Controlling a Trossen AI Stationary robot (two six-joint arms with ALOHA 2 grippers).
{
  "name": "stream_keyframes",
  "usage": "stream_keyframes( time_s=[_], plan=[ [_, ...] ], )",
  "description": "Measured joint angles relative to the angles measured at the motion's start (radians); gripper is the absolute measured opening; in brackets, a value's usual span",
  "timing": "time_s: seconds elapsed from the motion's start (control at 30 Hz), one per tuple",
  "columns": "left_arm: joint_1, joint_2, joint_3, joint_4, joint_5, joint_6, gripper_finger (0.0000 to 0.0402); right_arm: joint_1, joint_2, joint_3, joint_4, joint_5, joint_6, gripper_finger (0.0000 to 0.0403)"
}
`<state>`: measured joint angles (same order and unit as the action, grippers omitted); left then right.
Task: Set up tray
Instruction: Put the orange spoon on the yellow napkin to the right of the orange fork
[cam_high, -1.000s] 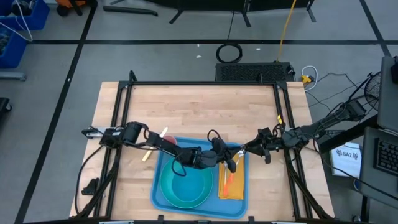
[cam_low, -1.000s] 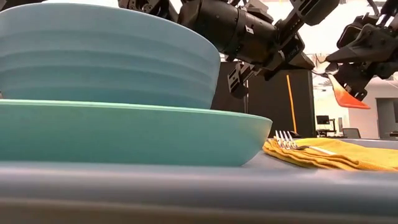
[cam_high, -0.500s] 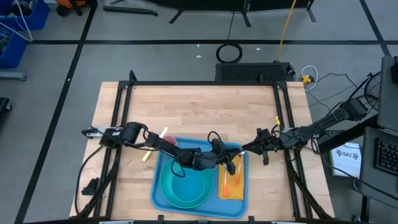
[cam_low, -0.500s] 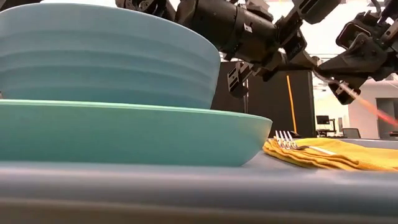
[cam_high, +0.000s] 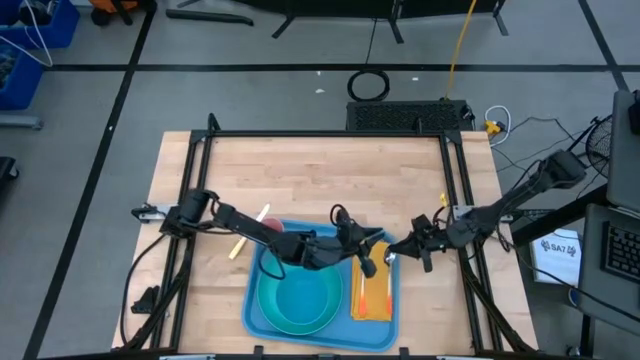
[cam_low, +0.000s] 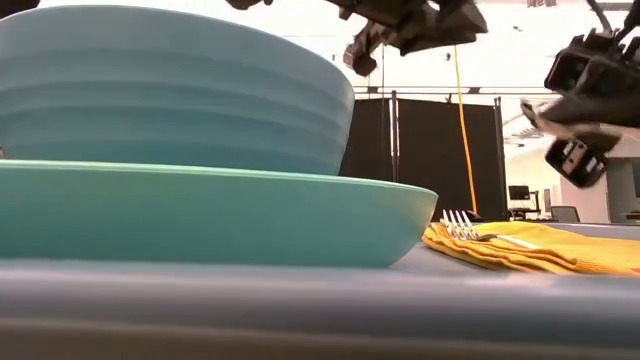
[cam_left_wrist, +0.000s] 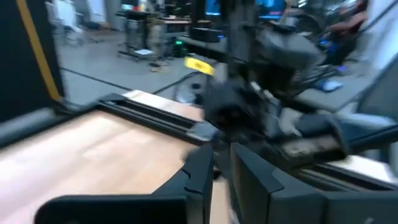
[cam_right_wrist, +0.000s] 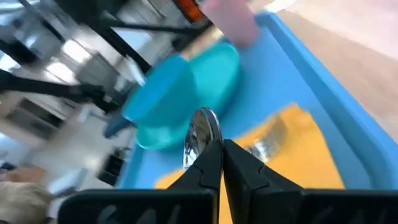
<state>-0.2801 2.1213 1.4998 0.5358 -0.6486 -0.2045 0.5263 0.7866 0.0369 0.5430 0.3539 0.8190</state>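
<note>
The right end effector was closed tight on a silver spoon. In its wrist view the round end of the spoon stood up from between its shut fingers. A moment before, its jaws were apart, so it had only just taken this grip. The left end effector, which was fully closed a second earlier, now had its fingers a little apart, and I could see nothing held between them. It was just beside the right end effector, but its tips had lifted well above the right one's.

I judged that the spoon had just gone from the left arm to the right arm, and that the left one was letting go.

The tray lay on the tabletop directly under both end effectors. The yellow napkin was below the right end effector, on the same side of the tray. A fork already rested on the napkin. The teal plate with the bowl on it was farther from the right end effector, beyond the left one.

For the task, this probably meant that the spoon was the next piece to be put down, most likely on the napkin. The left arm would need to move away first.
</note>
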Motion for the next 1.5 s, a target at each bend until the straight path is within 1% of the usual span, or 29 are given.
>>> stream_keyframes(
  time_s=[0.13,0.23,0.33,0.47,0.57,0.73,0.9,1.07,1.17,1.33,1.5],
  plan=[
    [-0.002,-0.036,0.0,-0.075,-0.087,0.029,0.0046,0.026,0.118,0.048,-0.018,0.048,0.035,0.0],
    [-0.002,-0.062,-0.002,-0.116,-0.124,0.05,0.0037,0.038,0.216,0.112,0.002,0.097,0.046,0.0],
    [-0.004,-0.079,-0.001,-0.16,-0.16,0.05,0.0031,0.039,0.315,0.168,-0.008,0.124,0.057,0.0],
    [-0.007,-0.08,-0.001,-0.196,-0.165,0.041,0.0032,0.039,0.422,0.238,0.008,0.148,0.059,0.0],
    [-0.016,-0.08,-0.001,-0.209,-0.174,0.034,0.0031,0.039,0.478,0.255,0.01,0.187,0.076,0.0],
    [-0.029,-0.08,-0.001,-0.252,-0.225,0.019,0.0031,0.039,0.527,0.26,0.003,0.244,0.127,0.0],
    [-0.043,-0.08,-0.002,-0.255,-0.269,0.02,0.0031,0.038,0.551,0.26,-0.022,0.27,0.161,0.0],
    [-0.054,-0.095,-0.002,-0.264,-0.269,0.023,0.0031,0.037,0.554,0.26,-0.073,0.281,0.205,0.0],
    [-0.056,-0.105,-0.002,-0.267,-0.277,0.023,0.0031,0.037,0.554,0.26,-0.081,0.3,0.206,0.0],
    [-0.063,-0.114,-0.002,-0.27,-0.274,0.023,0.0031,0.03,0.554,0.26,-0.107,0.3,0.211,0.0],
    [-0.071,-0.116,-0.002,-0.273,-0.274,0.027,0.0031,0.03,0.554,0.26,-0.171,0.303,0.271,0.0]
  ],
)
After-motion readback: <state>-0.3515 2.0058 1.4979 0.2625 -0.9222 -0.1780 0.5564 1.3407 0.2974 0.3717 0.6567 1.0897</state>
